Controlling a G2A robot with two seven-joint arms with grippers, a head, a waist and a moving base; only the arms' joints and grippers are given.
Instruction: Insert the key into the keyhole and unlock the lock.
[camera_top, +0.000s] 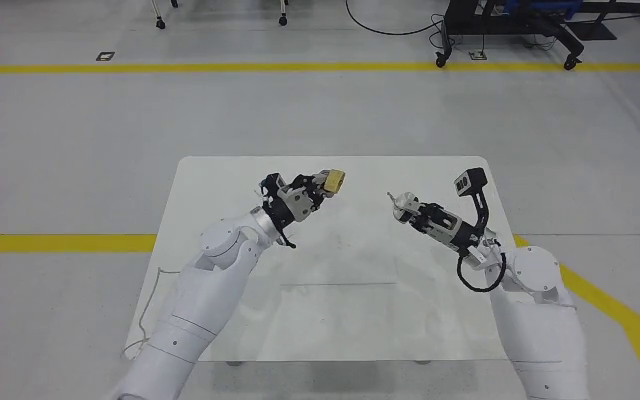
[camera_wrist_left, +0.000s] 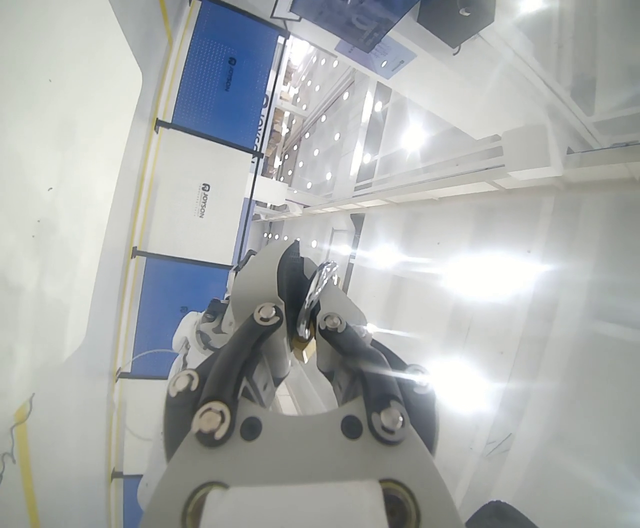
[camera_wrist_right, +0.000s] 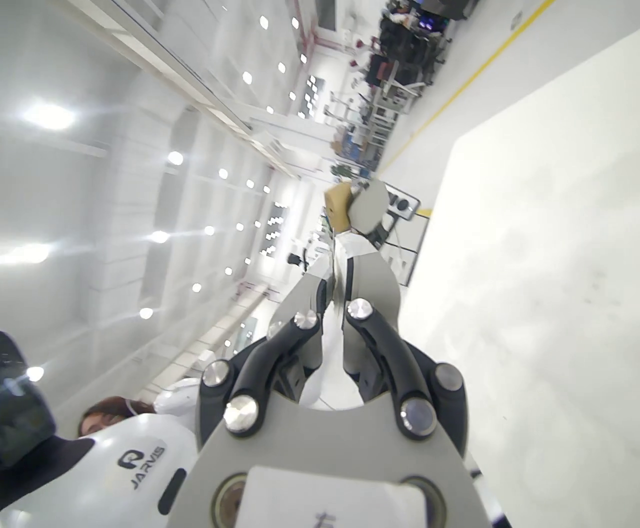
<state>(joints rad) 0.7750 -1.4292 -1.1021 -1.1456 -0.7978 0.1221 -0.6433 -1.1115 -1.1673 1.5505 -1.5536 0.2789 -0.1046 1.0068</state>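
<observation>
Logo print stands on the blue-and-white partition panels (camera_wrist_left: 205, 200).

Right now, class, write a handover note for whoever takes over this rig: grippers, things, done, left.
Left gripper: shut on the brass padlock with silver shackle, held above the white table.
Right gripper: shut on a small silvery key, held apart from the padlock, pointing toward it.
Done: both things are picked up.
Left: insert the key, turn it, unlock.

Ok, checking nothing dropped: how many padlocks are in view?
1: the brass padlock with silver shackle, clamped in the left pincer above the white table. No others visible.
</observation>
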